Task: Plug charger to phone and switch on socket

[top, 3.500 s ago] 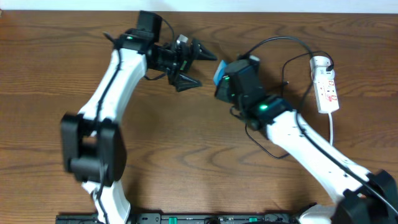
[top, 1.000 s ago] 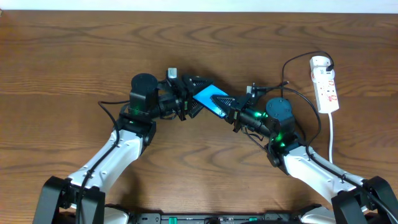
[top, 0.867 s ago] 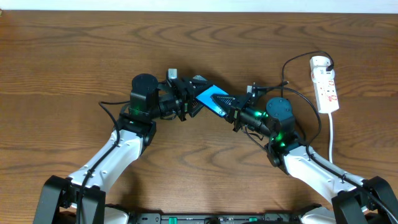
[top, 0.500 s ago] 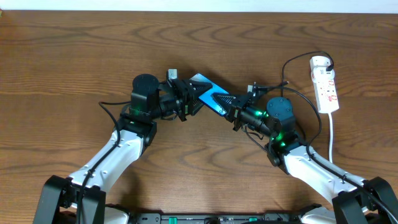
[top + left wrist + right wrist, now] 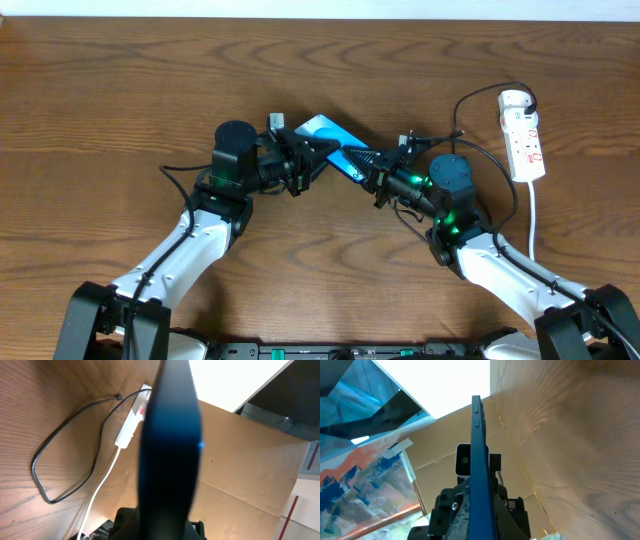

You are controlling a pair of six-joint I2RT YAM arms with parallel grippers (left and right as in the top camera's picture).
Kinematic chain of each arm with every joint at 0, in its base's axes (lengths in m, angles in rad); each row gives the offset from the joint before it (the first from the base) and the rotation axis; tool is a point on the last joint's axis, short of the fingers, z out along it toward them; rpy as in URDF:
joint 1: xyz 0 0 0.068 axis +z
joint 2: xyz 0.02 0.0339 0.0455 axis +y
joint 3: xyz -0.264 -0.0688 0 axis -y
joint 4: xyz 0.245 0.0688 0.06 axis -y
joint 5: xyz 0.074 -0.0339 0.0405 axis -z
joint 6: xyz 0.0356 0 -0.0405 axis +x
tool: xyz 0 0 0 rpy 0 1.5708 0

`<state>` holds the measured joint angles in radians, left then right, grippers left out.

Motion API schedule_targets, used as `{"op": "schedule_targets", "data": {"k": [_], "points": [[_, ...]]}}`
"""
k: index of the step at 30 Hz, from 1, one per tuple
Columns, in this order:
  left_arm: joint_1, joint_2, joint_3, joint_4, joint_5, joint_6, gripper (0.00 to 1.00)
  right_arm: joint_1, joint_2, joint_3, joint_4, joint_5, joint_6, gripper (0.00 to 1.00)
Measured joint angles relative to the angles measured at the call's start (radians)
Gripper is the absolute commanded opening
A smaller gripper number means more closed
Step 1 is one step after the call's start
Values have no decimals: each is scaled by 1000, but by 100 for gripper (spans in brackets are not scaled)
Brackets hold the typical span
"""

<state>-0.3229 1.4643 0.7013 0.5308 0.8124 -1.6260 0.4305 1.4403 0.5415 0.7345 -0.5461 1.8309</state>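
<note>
Wood table (image 5: 100,100), L claw (image 5: 316,152) clamped on phone (image 5: 323,130), apart before, R claw (image 5: 360,158) clamped on it too

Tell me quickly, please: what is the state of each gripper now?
Left gripper: closed on the slim rectangular smartphone with cyan-blue screen.
Right gripper: closed on the same smartphone.

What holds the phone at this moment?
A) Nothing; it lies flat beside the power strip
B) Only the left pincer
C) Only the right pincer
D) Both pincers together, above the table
D: in the overhead view the phone sits between the left pincer and the right pincer, both closed on it, and each wrist view shows its edge in the grip.
</note>
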Motion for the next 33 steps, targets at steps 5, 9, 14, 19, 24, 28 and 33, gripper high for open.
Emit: {"op": "schedule_targets", "data": {"k": [5, 9, 14, 19, 24, 28, 33], "points": [[0, 0, 0, 0, -2, 4, 8, 0, 0, 0, 1, 0, 11, 3], [0, 0, 0, 0, -2, 3, 8, 0, 0, 0, -2, -2, 10, 11], [0, 0, 0, 3, -3, 10, 8, 0, 0, 0, -10, -6, -3, 21], [0, 0, 1, -30, -18, 46, 8, -11, 1, -4, -20, -7, -100, 34], [9, 0, 1, -106, -64, 68, 8, -58, 1, -10, -22, -10, -196, 41], [8, 0, 1, -116, -88, 81, 8, -108, 4, -16, 2, -18, -289, 54], [8, 0, 2, -128, -115, 107, 8, -166, 4, -17, 29, 64, -632, 66]]}}
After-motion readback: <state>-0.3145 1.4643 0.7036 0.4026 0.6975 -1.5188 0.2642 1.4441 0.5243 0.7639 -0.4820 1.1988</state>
